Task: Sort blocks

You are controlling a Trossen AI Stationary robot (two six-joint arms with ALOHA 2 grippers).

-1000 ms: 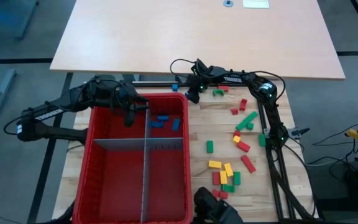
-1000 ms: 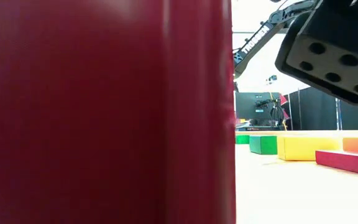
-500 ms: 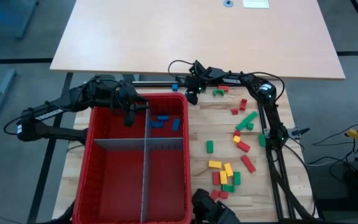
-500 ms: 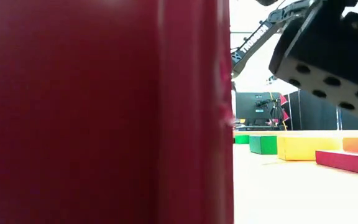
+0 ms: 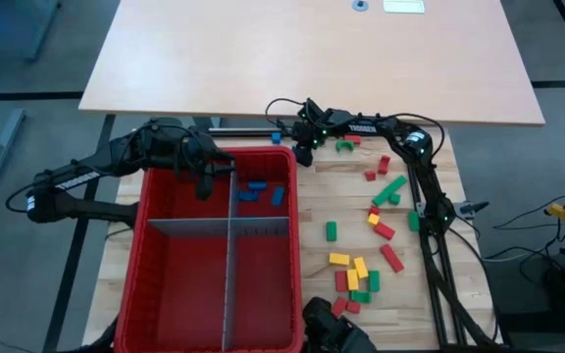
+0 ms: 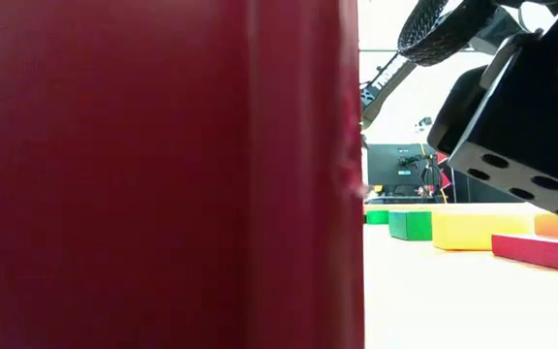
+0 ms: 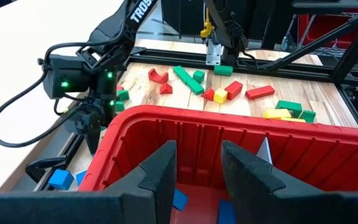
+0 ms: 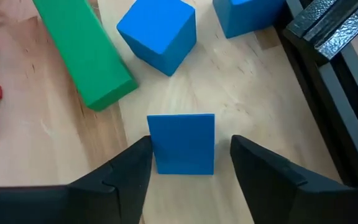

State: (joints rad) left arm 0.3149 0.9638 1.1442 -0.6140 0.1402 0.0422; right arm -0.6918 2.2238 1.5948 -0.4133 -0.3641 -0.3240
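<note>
We are seeing sorting barely begun: a few blue blocks [image 5: 255, 190] lying in the red bin [image 5: 145, 284] at centre frame, most blocks [image 5: 359, 273] scattered right, while the right gripper [image 8: 189, 163], jaws open, is straddling a blue block [image 8: 181, 143] and the left gripper [image 7: 199, 169] is hanging open and empty over the bin.

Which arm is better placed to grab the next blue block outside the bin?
Right: the right gripper sits open astride a blue block; the left gripper hovers over the red bin.

two arms [image 5: 116, 162], one red bin [image 5: 145, 255], four compartments
</note>
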